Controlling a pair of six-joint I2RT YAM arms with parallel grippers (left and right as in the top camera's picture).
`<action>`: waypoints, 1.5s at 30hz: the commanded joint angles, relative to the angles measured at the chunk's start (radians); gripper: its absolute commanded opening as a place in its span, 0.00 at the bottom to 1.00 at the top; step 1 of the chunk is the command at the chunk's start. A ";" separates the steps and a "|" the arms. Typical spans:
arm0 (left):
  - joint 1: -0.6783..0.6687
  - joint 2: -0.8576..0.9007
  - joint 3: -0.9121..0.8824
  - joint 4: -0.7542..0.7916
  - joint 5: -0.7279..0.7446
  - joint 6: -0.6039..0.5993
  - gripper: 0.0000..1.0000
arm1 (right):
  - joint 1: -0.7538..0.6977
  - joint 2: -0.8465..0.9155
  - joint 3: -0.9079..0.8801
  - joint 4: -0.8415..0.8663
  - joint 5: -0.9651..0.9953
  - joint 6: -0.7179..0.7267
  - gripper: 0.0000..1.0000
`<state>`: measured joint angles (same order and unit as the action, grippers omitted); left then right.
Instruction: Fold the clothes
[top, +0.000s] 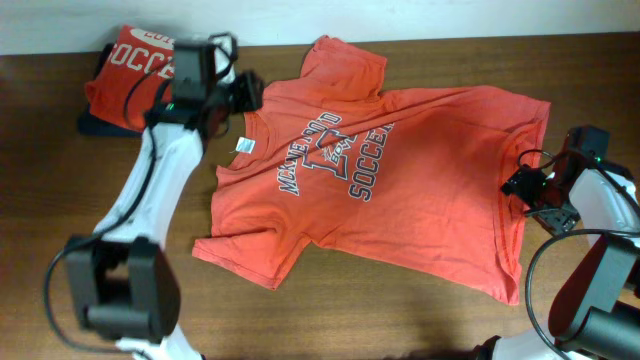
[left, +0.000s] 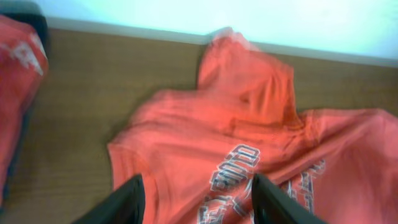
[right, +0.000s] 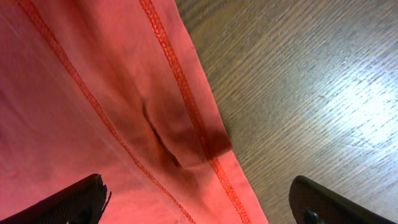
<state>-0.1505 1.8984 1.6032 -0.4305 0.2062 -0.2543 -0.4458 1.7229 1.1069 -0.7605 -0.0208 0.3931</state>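
overhead: i am reading the spread t-shirt (top: 380, 190) as lying chest-up across the table (top: 400, 320), collar to my left and hem to my right. a folded shirt (top: 125, 65) is sitting at the far left corner on a dark pad (top: 92, 126). the left gripper (top: 245, 95) is hovering at the collar, just above the neck tag (top: 244, 146). the right gripper (top: 528, 185) is sitting at the hem edge. i am judging the cloth light, limp and prone to bunching, so i am planning pinches at seams, at the shoulder and at the hem corner.

left wrist: the left fingers (left: 127, 202) are standing partly apart with printed cloth below them and nothing clamped. the upper sleeve (left: 242, 68) is lying curled over itself and is needing flattening first.

right wrist: the right fingers (right: 74, 202) are standing wide apart, straddling the stitched hem (right: 186, 93), which is puckering into a small crease. bare wood is lying beside it. i am seeing no obstruction apart from the folded shirt close to the left arm's reach.
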 joint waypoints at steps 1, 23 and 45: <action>-0.027 0.220 0.326 -0.116 0.019 0.010 0.55 | -0.006 -0.009 -0.003 -0.001 -0.002 0.013 0.99; -0.071 0.739 0.726 -0.188 -0.179 0.207 0.52 | -0.006 -0.009 -0.003 -0.001 -0.002 0.013 0.99; 0.000 0.786 0.723 -0.256 -0.372 0.321 0.08 | -0.006 -0.009 -0.003 -0.001 -0.002 0.013 0.99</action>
<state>-0.2031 2.6476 2.3154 -0.6701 -0.1173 0.0383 -0.4458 1.7229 1.1065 -0.7616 -0.0246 0.3931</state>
